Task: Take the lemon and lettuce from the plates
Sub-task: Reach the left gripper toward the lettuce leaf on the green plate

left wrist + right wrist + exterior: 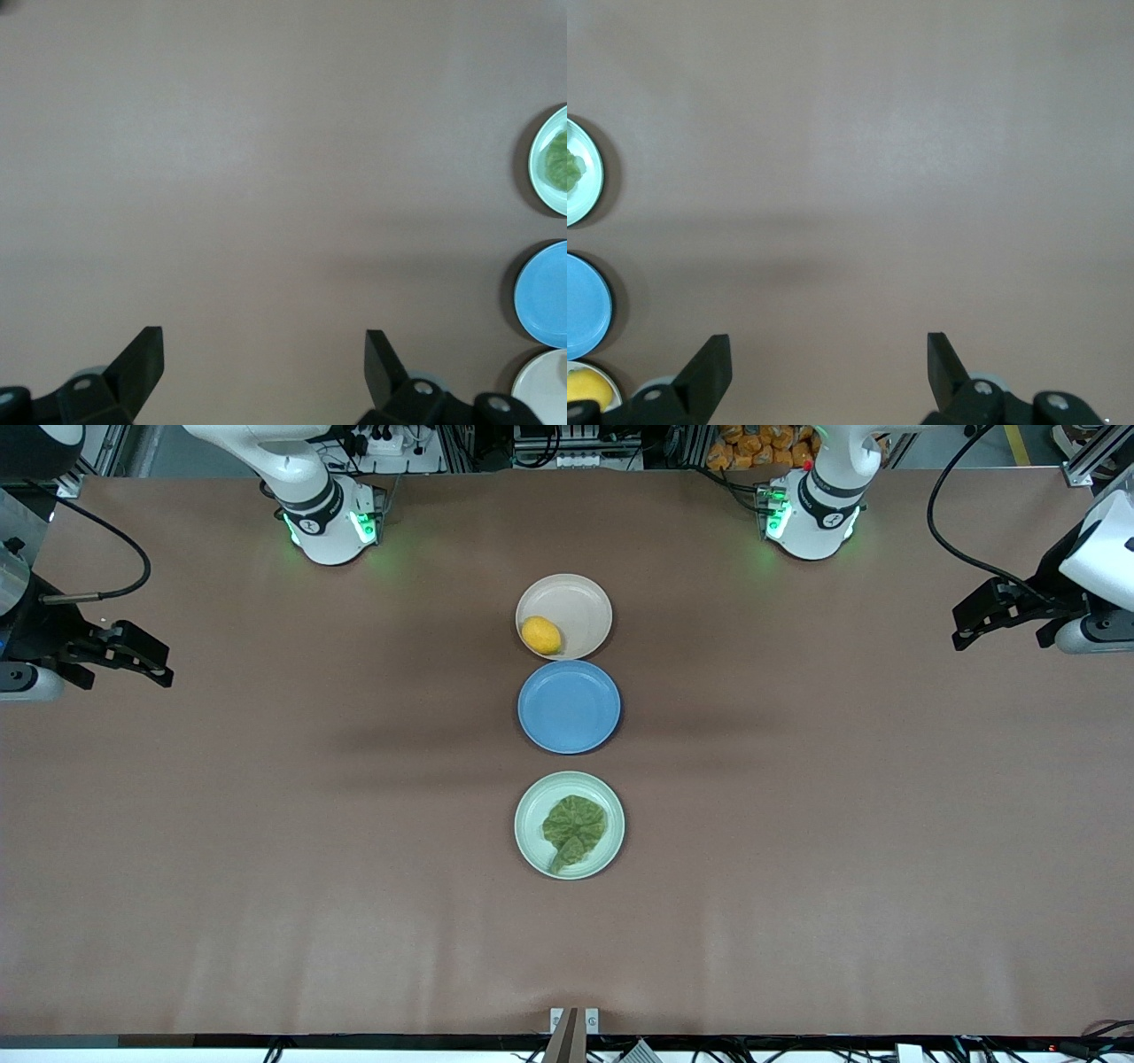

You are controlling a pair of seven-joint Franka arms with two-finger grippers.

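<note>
brown table (266, 824), cream plate (580, 598), blue plate (569, 707), mint plate (530, 841)

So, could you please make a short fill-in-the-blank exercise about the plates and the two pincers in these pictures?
1. The lemon lies on the ____ plate.
2. The lettuce lies on the pale ____ plate, the plate nearest to the front camera.
3. The plate between those two is ____ and holds nothing.
4. The left pincer and the right pincer are both ____, each over bare table at its own arm's end.

Missing words: beige; green; blue; open
</note>
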